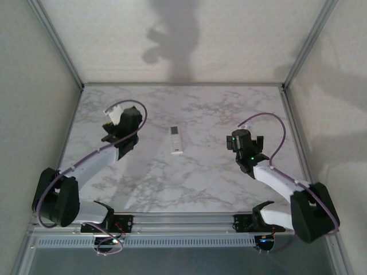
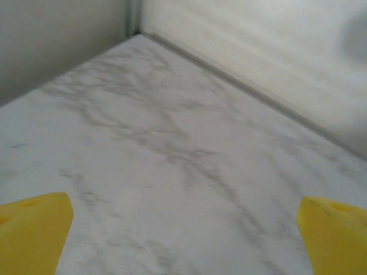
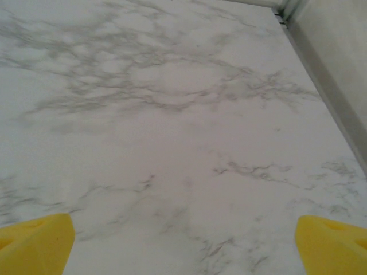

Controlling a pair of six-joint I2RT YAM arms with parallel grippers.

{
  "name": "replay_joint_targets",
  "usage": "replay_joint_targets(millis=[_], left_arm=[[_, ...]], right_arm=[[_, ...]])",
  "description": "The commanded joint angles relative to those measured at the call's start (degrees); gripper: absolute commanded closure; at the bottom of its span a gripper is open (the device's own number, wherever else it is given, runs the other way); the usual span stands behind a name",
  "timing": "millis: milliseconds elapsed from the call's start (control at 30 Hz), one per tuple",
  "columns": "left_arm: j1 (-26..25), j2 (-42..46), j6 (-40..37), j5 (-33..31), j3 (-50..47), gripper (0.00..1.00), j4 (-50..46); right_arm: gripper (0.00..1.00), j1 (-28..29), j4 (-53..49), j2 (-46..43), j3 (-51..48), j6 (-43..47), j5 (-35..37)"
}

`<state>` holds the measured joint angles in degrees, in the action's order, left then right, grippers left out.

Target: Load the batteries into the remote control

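The remote control (image 1: 176,140) is a slim white handset lying flat near the middle of the marble table (image 1: 189,183), with a darker patch at its far end. My left gripper (image 1: 117,123) hovers well to its left, and my right gripper (image 1: 246,142) well to its right. In the left wrist view my left gripper (image 2: 183,229) is open, its yellow fingertips (image 2: 34,229) far apart over bare marble. My right gripper (image 3: 183,240) is open too, with only marble between its yellow fingertips (image 3: 332,243). The batteries are out of view.
Pale walls with metal frame posts (image 1: 63,51) close the table on the left, back and right. The left gripper faces the back-left corner (image 2: 135,31). The right wall's rail (image 3: 327,86) runs beside the right gripper. An aluminium rail (image 1: 183,220) carries both arm bases.
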<state>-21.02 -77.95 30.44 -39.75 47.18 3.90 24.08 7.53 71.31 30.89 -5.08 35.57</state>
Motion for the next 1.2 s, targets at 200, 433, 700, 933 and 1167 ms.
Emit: replay_joint_targets(millis=[200,433,700,933,1167], left_arm=[[13.32,-3.22,-15.27,0.08,-14.55,0.01,30.08],[16.16,-3.60,-23.09,10.02,-19.44,0.00,45.05],[20.57,-3.84,-28.05,20.66,-21.39,0.00,50.89],[20.64,-0.70,-27.20,27.41,-25.32,0.01,48.84],[20.08,-8.13,-27.43,25.40,-31.74,0.00,65.00]], right_arm=[[0.01,-9.25,31.76,10.25,-5.67,7.60,-7.85],[0.01,-16.66,38.35,14.92,-7.68,5.16,-22.15],[0.01,-18.89,41.79,17.22,-9.04,4.83,-28.85],[0.01,-19.07,41.90,17.29,-9.00,4.77,-29.07],[0.01,-19.11,41.60,17.29,-8.86,4.73,-29.24]])
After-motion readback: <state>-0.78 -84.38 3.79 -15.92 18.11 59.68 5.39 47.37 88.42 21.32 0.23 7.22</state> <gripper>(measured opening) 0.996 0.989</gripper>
